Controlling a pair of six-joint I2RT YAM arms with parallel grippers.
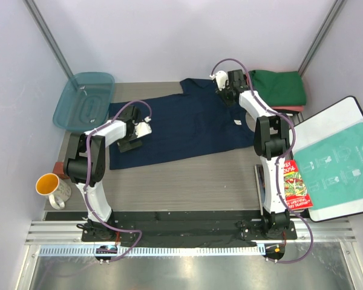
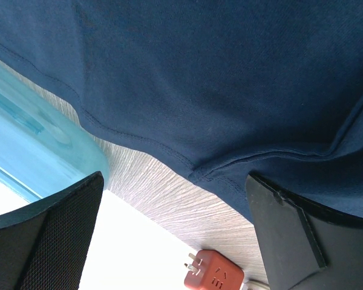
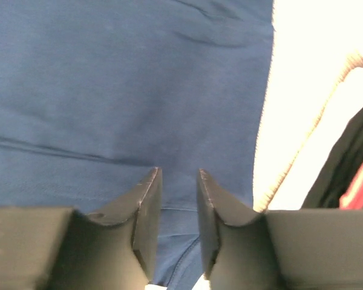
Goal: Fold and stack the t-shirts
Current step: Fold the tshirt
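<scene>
The navy shirt (image 1: 187, 127) lies spread flat across the back half of the worktop (image 1: 199, 181), partly folded, its front side already turned in lengthwise. The left gripper (image 2: 174, 178) hangs wide open above its left hem, near the tray (image 1: 85, 99), probably placed to take that edge. The right gripper (image 3: 178, 173) sits over the shirt's far right corner beside the green stack (image 1: 278, 87). Its jaws stand narrowly parted, released, apparently with no cloth between them. Only the wrist view shows that gap; only the top view shows the whole shirt and the stack.
</scene>
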